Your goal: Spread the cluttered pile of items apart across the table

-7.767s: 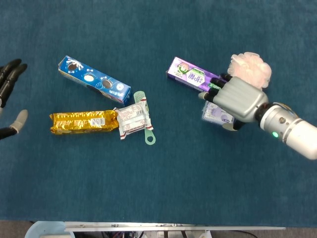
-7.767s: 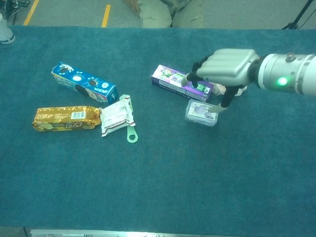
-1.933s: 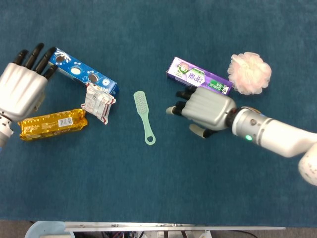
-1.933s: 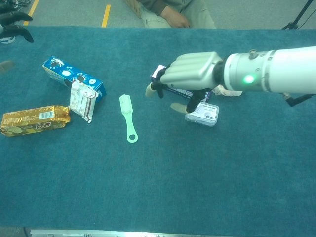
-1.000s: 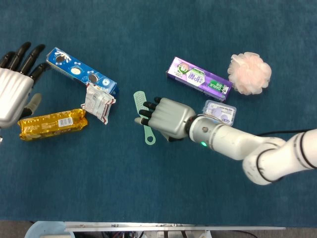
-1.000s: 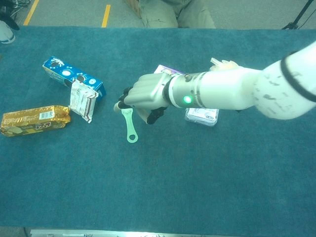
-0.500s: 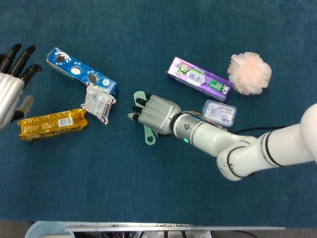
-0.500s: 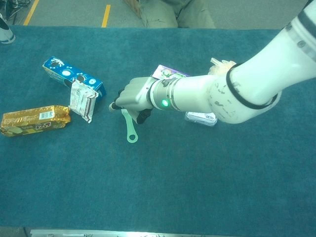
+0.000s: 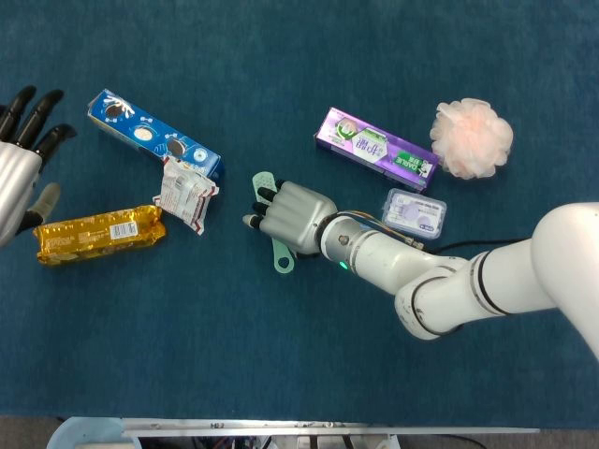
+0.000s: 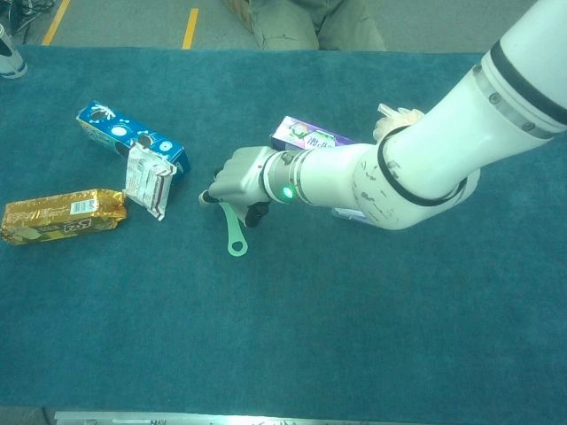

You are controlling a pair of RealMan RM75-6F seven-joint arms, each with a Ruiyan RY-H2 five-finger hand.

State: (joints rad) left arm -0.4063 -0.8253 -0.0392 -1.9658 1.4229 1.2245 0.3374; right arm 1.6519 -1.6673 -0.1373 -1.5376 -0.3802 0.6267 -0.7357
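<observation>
Head view: right robot hand (image 9: pixel 292 217) lies palm-down over middle of green brush (image 9: pixel 272 227), fingers curled onto it; whether it grips brush, cannot tell. Left robot hand (image 9: pixel 21 164) at worktop (image 9: pixel 281 75) left edge, fingers spread, holding nothing. Blue cookie box (image 9: pixel 154 136), white packet (image 9: pixel 185 193), gold wafer pack (image 9: pixel 98 234) grouped left; purple box (image 9: pixel 374 150), pink bath puff (image 9: pixel 473 137), clear case (image 9: pixel 416 214) right.

Chest view: right robot hand (image 10: pixel 239 180) covers brush (image 10: pixel 232 232) head; handle ring pokes out below. Left robot hand out of frame.
</observation>
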